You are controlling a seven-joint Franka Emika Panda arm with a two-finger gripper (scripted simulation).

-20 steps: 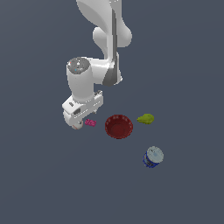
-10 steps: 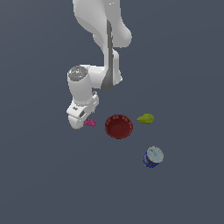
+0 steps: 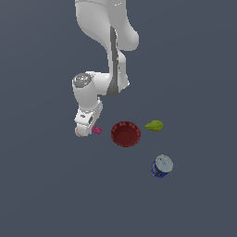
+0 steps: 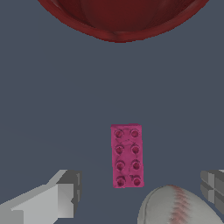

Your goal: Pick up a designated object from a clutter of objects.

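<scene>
I see the pink studded brick (image 4: pixel 127 155) just below the centre of the wrist view, lying flat with a baseball (image 4: pixel 183 205) close beside its near end and the dark red bowl (image 4: pixel 120 17) well apart. My gripper (image 4: pixel 140 194) is spread wide, holding nothing. I judge the brick light, rigid and thin, so I'd pinch its two long sides.

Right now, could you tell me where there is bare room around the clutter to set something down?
Bare floor lies between the red bowl and the blue can, and all along the exterior view's left. It is crowded at the pink brick: the white ball sits close beside it, with the open gripper straddling both.
</scene>
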